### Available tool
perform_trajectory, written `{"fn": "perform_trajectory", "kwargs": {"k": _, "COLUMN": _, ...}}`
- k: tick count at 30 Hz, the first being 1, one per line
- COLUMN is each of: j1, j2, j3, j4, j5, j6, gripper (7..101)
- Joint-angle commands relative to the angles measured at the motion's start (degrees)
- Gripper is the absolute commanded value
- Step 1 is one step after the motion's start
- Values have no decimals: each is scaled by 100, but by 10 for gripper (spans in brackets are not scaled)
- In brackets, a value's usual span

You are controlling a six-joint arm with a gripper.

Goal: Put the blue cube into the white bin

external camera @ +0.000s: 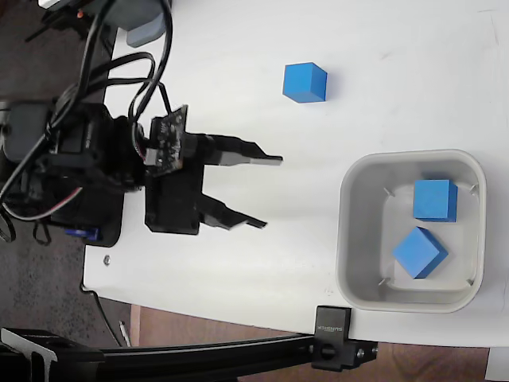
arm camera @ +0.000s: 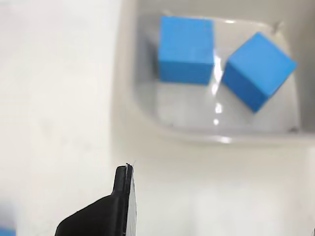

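In the fixed view, the black two-finger gripper (external camera: 269, 192) is spread and empty, left of the off-white plastic bin (external camera: 350, 239), which holds two blue cubes (external camera: 435, 199). A third matte blue cube (external camera: 305, 83) sits apart on the white table (external camera: 231, 72). The wrist view shows one black fingertip (arm camera: 124, 182) before the bin (arm camera: 129, 83) and both cubes (arm camera: 186, 49).

Bright, even light; the wrist view is soft, with glare inside the white bin (arm camera: 216, 110).
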Motion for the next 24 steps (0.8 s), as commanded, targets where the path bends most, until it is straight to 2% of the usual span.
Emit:
{"fn": "perform_trajectory", "kwargs": {"k": 1, "j1": -360, "j2": 1169, "j3": 896, "j4": -281, "j5": 185, "j6": 70, "gripper": 1000}}
{"fn": "perform_trajectory", "kwargs": {"k": 7, "j1": -659, "j2": 2689, "j3": 2637, "j4": -369, "j5": 272, "j6": 299, "gripper": 1000}}
{"fn": "perform_trajectory", "kwargs": {"k": 13, "j1": -835, "j2": 4922, "j3": 4570, "j4": -413, "j5": 352, "j6": 325, "gripper": 995}}
{"fn": "perform_trajectory", "kwargs": {"k": 20, "j1": -809, "j2": 6223, "j3": 5739, "j4": -202, "j5": 554, "j6": 316, "gripper": 981}}
{"fn": "perform_trajectory", "kwargs": {"k": 24, "j1": -668, "j2": 7348, "j3": 6214, "j4": 167, "j5": 501, "j6": 264, "gripper": 976}}
